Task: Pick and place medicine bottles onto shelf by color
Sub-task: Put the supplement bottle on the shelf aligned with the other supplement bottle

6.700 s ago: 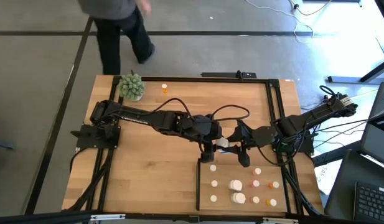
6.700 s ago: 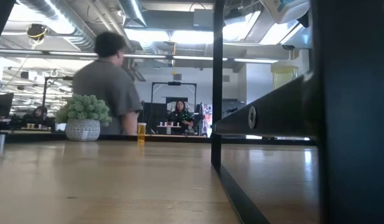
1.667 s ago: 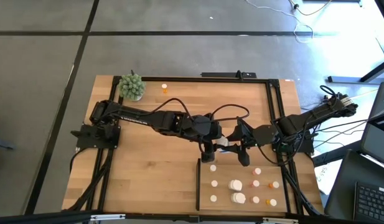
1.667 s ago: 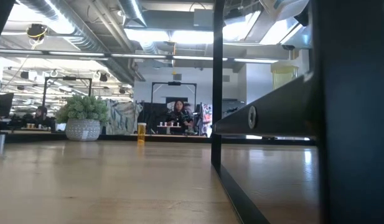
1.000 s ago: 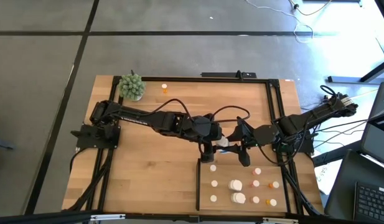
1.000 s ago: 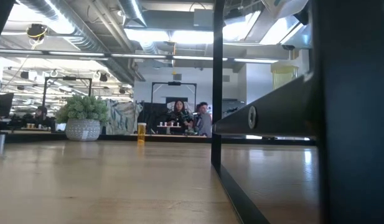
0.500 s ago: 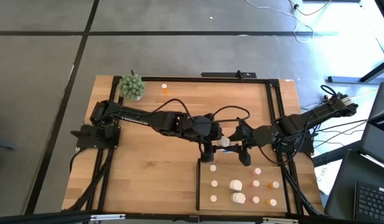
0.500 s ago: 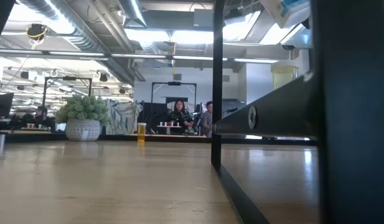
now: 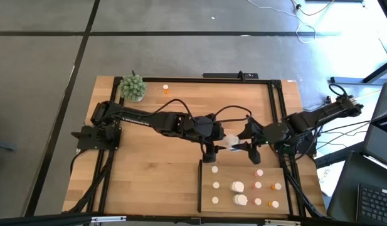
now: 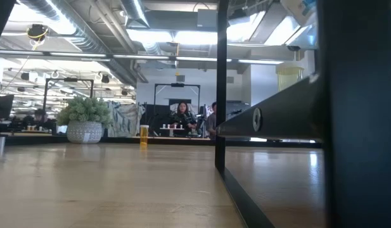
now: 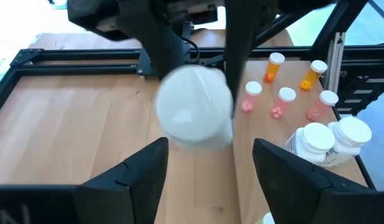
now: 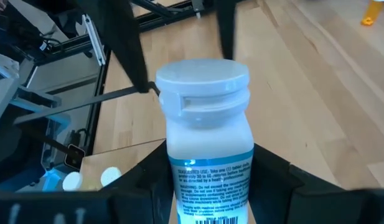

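My right gripper (image 9: 241,142) is shut on a chunky white bottle (image 9: 231,142) above the table's middle, just beyond the shelf's far edge. My left gripper (image 9: 217,143) is open and faces it from the left; the bottle's round end (image 11: 195,115) shows just beyond its spread fingers. The shelf (image 9: 268,171) is a pale wood panel with a black strip (image 9: 200,185) along its left side. On it stand small white bottles (image 9: 215,186), two chunky white ones (image 9: 237,186) and orange ones (image 9: 278,186). One orange bottle (image 9: 166,89) stands near the far edge. My right gripper pinches the white bottle's labelled body (image 12: 207,177) between its two fingers, below the cap (image 12: 203,78). The fingers come down at a slant from the table's right side and lie across the bottle. The bottle is lifted clear of the table, its cap pointing up.
A green plant ball in a pot (image 9: 133,88) stands at the far left corner. The black table frame (image 9: 275,113) runs round the table. People show in the room behind the table in the low view (image 10: 182,117).
My right gripper has drawn back toward the table's right edge with the white bottle, away from my left gripper, which has stayed in place.
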You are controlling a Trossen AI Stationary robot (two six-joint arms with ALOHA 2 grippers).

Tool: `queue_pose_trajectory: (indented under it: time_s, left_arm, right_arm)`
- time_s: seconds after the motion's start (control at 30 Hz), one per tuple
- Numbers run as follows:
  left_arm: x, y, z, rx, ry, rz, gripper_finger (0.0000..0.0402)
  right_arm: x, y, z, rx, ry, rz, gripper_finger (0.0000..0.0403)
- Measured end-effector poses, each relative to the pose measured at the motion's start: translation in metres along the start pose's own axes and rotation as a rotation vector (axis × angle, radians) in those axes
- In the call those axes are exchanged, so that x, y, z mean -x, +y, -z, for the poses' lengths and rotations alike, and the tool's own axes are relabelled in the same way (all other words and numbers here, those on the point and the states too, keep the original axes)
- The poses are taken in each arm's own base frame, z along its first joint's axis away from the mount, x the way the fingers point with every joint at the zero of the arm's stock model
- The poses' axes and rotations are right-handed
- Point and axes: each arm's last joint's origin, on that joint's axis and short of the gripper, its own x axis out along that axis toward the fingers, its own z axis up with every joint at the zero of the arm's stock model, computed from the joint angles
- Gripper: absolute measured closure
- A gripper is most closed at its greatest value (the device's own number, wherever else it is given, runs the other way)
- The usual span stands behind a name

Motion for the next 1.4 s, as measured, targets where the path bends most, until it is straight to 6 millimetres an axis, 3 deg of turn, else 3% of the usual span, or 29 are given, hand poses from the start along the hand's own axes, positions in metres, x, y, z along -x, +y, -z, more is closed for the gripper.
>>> queue_pose_trajectory:
  time_s: [0.33, 0.9, 1.23, 1.4]
  left_arm:
    - [0.0, 0.0, 0.0, 0.0, 0.001, 0.003, 0.0173]
    - [0.0, 0.0, 0.0, 0.0, 0.001, 0.003, 0.0173]
    - [0.0, 0.0, 0.0, 0.0, 0.001, 0.002, 0.0173]
    - [0.0, 0.0, 0.0, 0.0, 0.001, 0.002, 0.0175]
  right_arm:
    - [0.018, -0.004, -0.003, -0.016, -0.051, -0.025, 0.0242]
    - [0.018, -0.004, -0.004, -0.125, -0.054, -0.03, 0.0242]
    - [0.019, -0.004, -0.004, -0.112, -0.057, -0.034, 0.0242]
    - [0.021, 0.0, -0.003, -0.008, -0.085, -0.027, 0.0242]
